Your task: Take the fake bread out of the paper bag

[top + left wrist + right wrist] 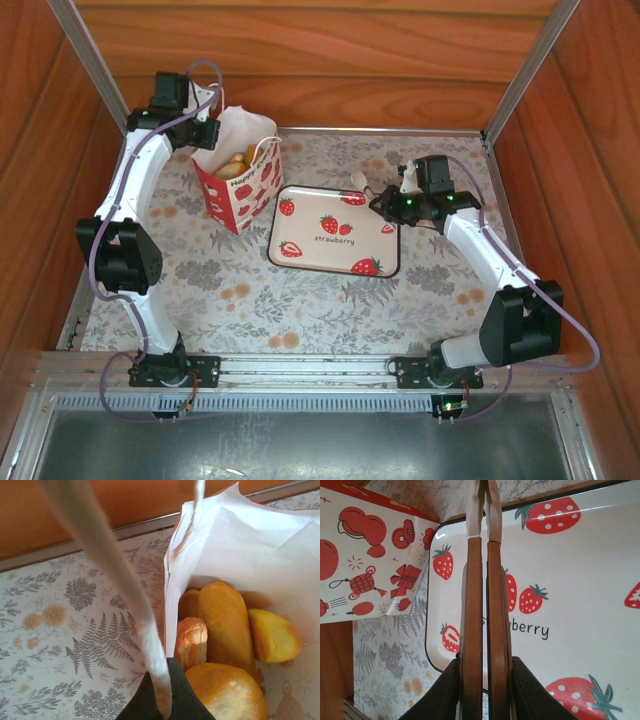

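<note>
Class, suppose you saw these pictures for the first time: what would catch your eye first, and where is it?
The red-and-white bag stands at the far left with golden bread piled inside, and the left gripper has its jaws shut on the cord handle. To the bag's right lies the strawberry tray. The right gripper hovers over it, jaws shut.
</note>
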Controlling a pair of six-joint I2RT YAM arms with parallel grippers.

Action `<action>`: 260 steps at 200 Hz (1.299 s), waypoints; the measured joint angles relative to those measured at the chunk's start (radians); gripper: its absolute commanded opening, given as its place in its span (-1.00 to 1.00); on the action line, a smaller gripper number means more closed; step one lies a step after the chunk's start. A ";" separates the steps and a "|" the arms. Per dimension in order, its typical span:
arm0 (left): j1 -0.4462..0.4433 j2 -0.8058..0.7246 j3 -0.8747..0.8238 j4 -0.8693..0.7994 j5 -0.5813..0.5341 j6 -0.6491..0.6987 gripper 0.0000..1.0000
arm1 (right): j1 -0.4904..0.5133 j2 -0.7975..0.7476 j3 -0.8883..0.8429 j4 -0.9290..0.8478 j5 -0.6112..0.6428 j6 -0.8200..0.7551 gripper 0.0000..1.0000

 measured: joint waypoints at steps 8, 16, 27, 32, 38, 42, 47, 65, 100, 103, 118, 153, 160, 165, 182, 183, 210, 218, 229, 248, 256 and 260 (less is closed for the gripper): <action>0.000 0.001 0.005 -0.004 -0.005 0.004 -1.00 | 0.002 0.000 0.005 0.000 -0.002 0.000 -0.73; 0.000 0.001 0.010 -0.007 -0.010 0.010 -1.00 | 0.005 -0.001 0.009 0.000 -0.004 0.000 -0.73; 0.000 0.001 0.018 -0.014 -0.018 0.019 -1.00 | 0.007 -0.001 0.016 0.000 -0.011 0.000 -0.72; 0.000 0.001 0.023 -0.018 -0.024 0.024 -1.00 | 0.010 -0.001 0.018 0.000 -0.015 0.000 -0.72; -0.001 0.001 0.029 -0.019 -0.031 0.032 -1.00 | 0.011 -0.001 0.021 0.000 -0.019 0.000 -0.72; -0.002 0.001 0.034 -0.022 -0.034 0.039 -1.00 | 0.011 -0.002 0.023 0.001 -0.023 0.000 -0.72; -0.002 0.001 0.040 -0.024 -0.039 0.044 -1.00 | 0.011 -0.002 0.024 0.000 -0.026 0.000 -0.72; -0.004 0.001 0.068 -0.027 -0.053 0.074 -1.00 | 0.012 -0.003 0.034 0.001 -0.040 0.000 -0.70; -0.013 0.001 0.103 -0.024 -0.075 0.129 -1.00 | 0.018 -0.012 0.051 0.001 -0.060 0.000 -0.67; -0.014 0.001 0.104 -0.023 -0.077 0.132 -1.00 | 0.018 -0.013 0.053 0.001 -0.061 0.001 -0.66; -0.020 0.001 0.104 -0.021 -0.093 0.146 -1.00 | 0.024 -0.024 0.060 0.001 -0.067 0.000 -0.65; -0.036 -0.023 0.043 0.037 -0.135 0.161 -1.00 | 0.027 -0.051 0.065 -0.006 -0.069 0.000 -0.64; -0.045 -0.036 0.016 0.055 -0.151 0.166 -1.00 | 0.031 -0.054 0.065 -0.009 -0.068 0.000 -0.64; -0.053 -0.046 -0.008 0.073 -0.165 0.169 -1.00 | 0.032 -0.055 0.065 -0.013 -0.069 0.000 -0.64; -0.083 -0.091 -0.099 0.143 -0.208 0.177 -1.00 | 0.044 -0.059 0.065 -0.025 -0.069 0.000 -0.63; -0.084 -0.093 -0.103 0.147 -0.210 0.178 -1.00 | 0.044 -0.060 0.065 -0.026 -0.069 0.000 -0.63; -0.114 -0.172 -0.233 0.272 -0.245 0.196 -1.00 | 0.053 -0.062 0.072 -0.043 -0.071 0.000 -0.62; -0.122 -0.195 -0.263 0.303 -0.252 0.201 -1.00 | 0.056 -0.063 0.081 -0.050 -0.070 0.001 -0.63; -0.130 -0.223 -0.299 0.342 -0.260 0.207 -1.00 | 0.060 -0.067 0.095 -0.058 -0.071 0.000 -0.62; -0.148 -0.262 -0.356 0.386 -0.271 0.219 -1.00 | 0.072 -0.081 0.128 -0.083 -0.070 0.001 -0.61; -0.156 -0.275 -0.377 0.399 -0.280 0.222 -1.00 | 0.079 -0.087 0.144 -0.094 -0.068 0.001 -0.61; -0.160 -0.280 -0.388 0.406 -0.286 0.224 -1.00 | 0.084 -0.091 0.153 -0.098 -0.067 0.001 -0.61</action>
